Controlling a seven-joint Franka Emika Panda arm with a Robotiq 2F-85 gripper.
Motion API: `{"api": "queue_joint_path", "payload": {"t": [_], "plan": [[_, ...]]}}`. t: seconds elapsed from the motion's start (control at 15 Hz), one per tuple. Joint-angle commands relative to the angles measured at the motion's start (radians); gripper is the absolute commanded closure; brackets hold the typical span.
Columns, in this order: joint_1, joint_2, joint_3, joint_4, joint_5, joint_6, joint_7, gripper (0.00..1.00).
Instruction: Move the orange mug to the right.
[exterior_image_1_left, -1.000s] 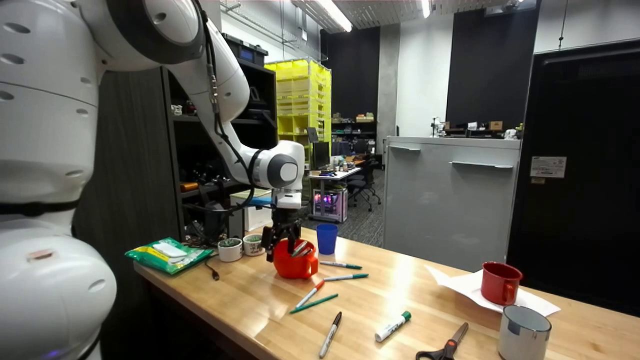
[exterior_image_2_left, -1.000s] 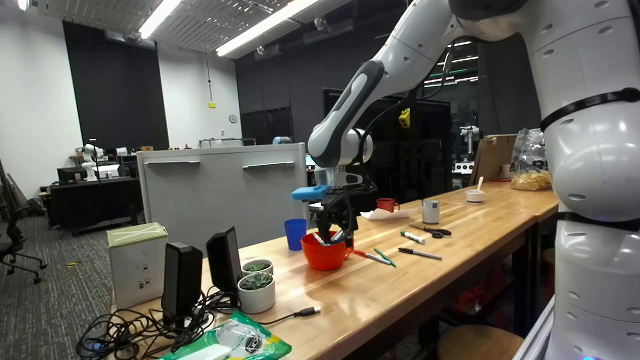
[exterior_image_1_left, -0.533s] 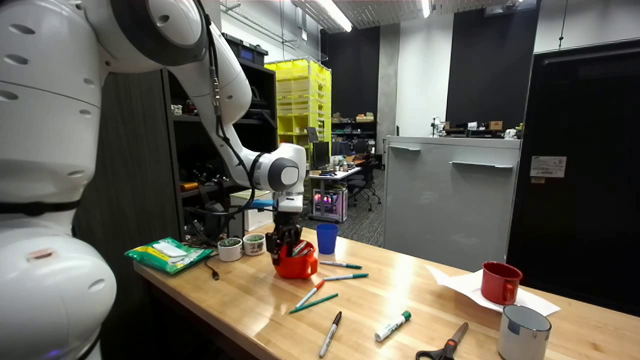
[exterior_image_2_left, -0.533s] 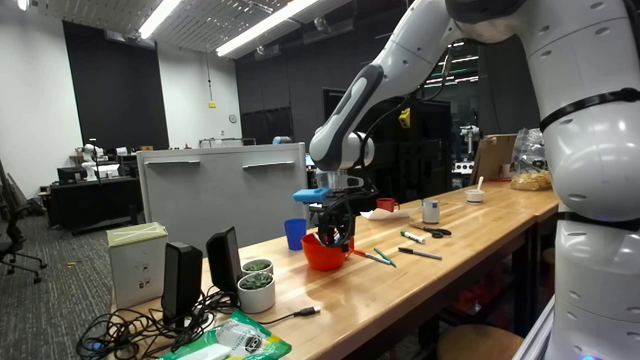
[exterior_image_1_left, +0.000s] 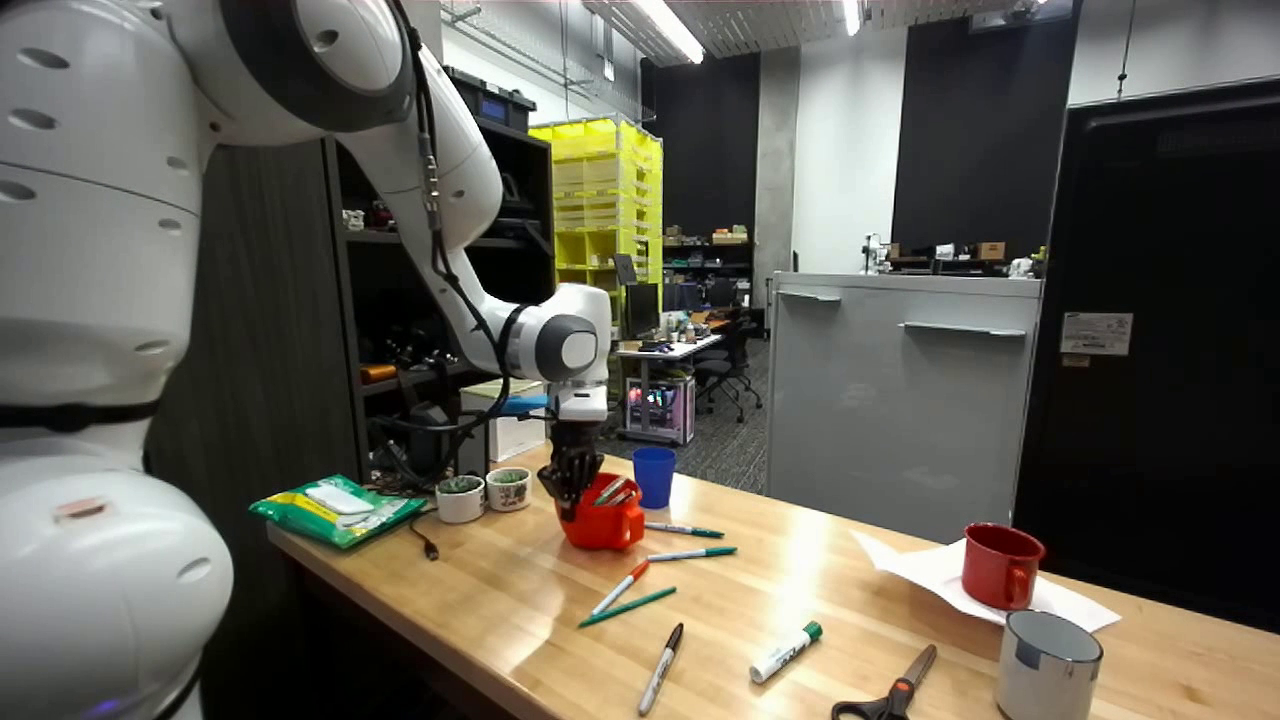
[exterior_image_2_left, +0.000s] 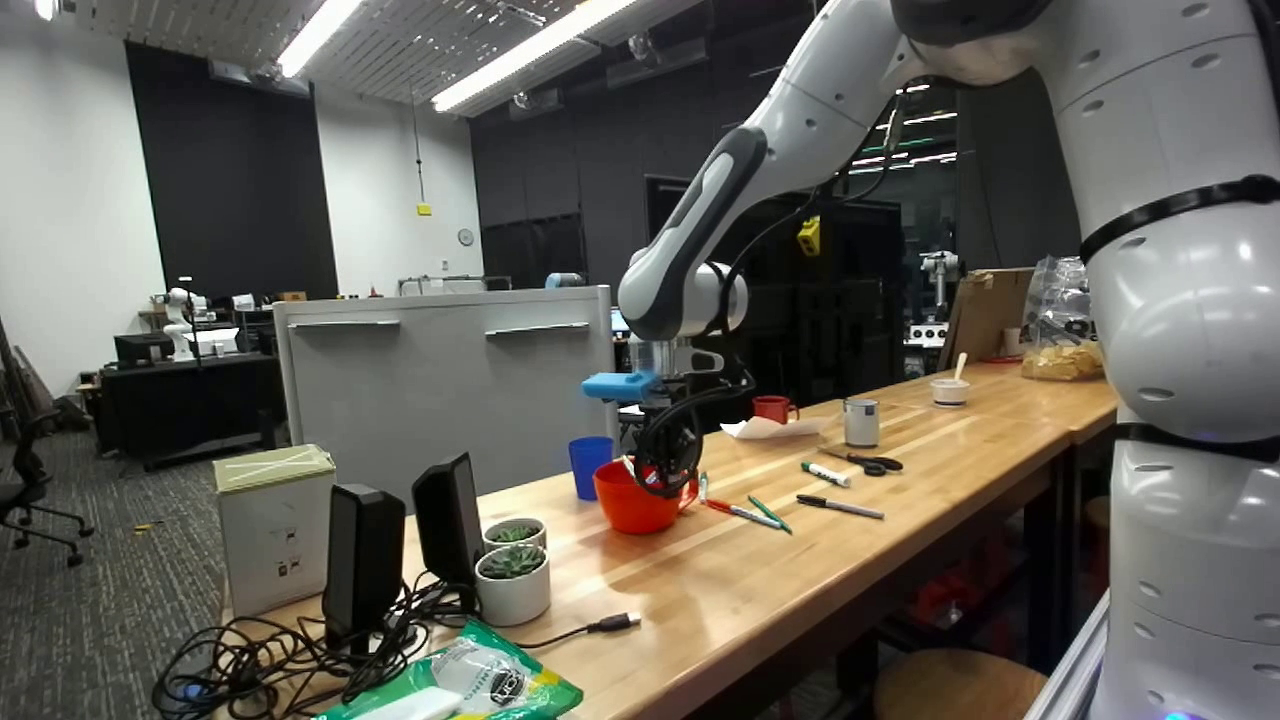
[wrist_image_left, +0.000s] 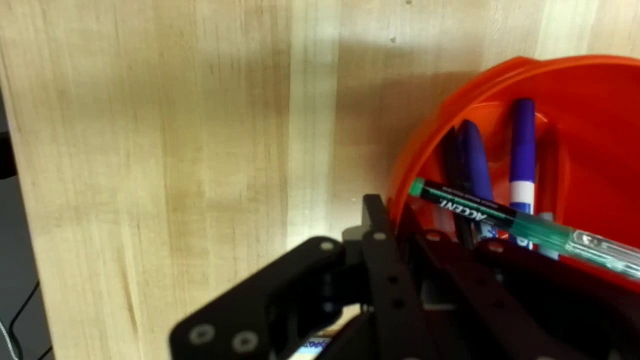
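The orange mug (exterior_image_1_left: 603, 527) stands toward the far end of the wooden table, with several markers inside it. Its handle (exterior_image_1_left: 630, 522) points away from my gripper (exterior_image_1_left: 570, 505) in that exterior view. In the wrist view my gripper (wrist_image_left: 392, 216) pinches the mug's rim (wrist_image_left: 400, 192), one finger outside the wall and the other inside. A green-capped marker (wrist_image_left: 465, 207) lies across the mug's opening beside the inner finger. The mug (exterior_image_2_left: 632, 505) looks roughly upright; I cannot tell whether its base touches the table.
A blue cup (exterior_image_1_left: 655, 478) stands close behind the mug. Loose markers (exterior_image_1_left: 692, 553) lie to its right in that view, with scissors (exterior_image_1_left: 890, 690), a dark red mug (exterior_image_1_left: 1000, 566) and a grey-white cup (exterior_image_1_left: 1048, 665) farther along. Potted succulents (exterior_image_2_left: 513, 580) stand nearby.
My gripper has come together on the mug's rim from a wide opening. The mug has shifted slightly toward the blue cup.
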Motion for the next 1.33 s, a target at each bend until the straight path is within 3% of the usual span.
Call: {"api": "queue_joint_path", "payload": {"t": [0.0,0.53,1.27], "plan": [[0.023,-0.037,-0.014,-0.018,-0.004,0.021,-0.005,0.99],[0.026,-0.171,-0.018,-0.074,-0.104,0.030,0.025,0.99],[-0.080,-0.243,-0.075,-0.091,-0.135,0.052,0.035,0.99]]}}
